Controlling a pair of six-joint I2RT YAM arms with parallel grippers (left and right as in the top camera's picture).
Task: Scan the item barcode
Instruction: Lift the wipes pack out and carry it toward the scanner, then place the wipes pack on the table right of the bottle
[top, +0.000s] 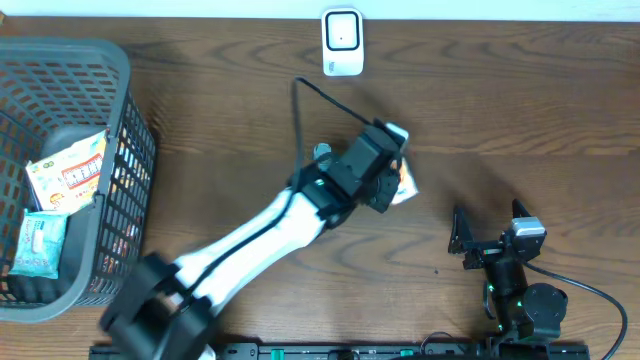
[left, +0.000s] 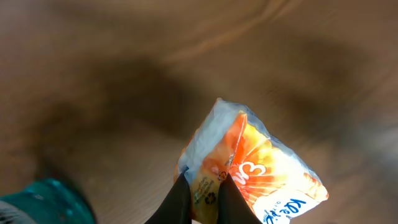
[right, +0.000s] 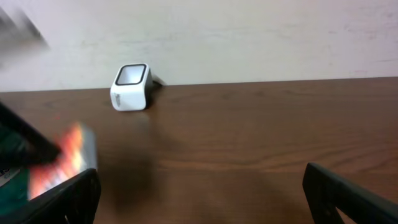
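Note:
My left gripper (top: 398, 180) is shut on an orange and white tissue pack (left: 255, 168), held above the middle of the table. In the left wrist view the two black fingers (left: 180, 202) pinch the pack's lower corner beside a recycling mark. The white barcode scanner (top: 342, 42) stands at the table's far edge, well beyond the pack. It also shows in the right wrist view as the scanner (right: 131, 86), with the blurred pack (right: 68, 155) at the left. My right gripper (top: 490, 225) rests open near the front right, nothing between its fingers.
A grey mesh basket (top: 120, 130) at the left holds more packets, among them an orange snack bag (top: 68, 170) and a pale green pack (top: 38, 245). A black cable (top: 300, 100) loops over the table behind the left arm.

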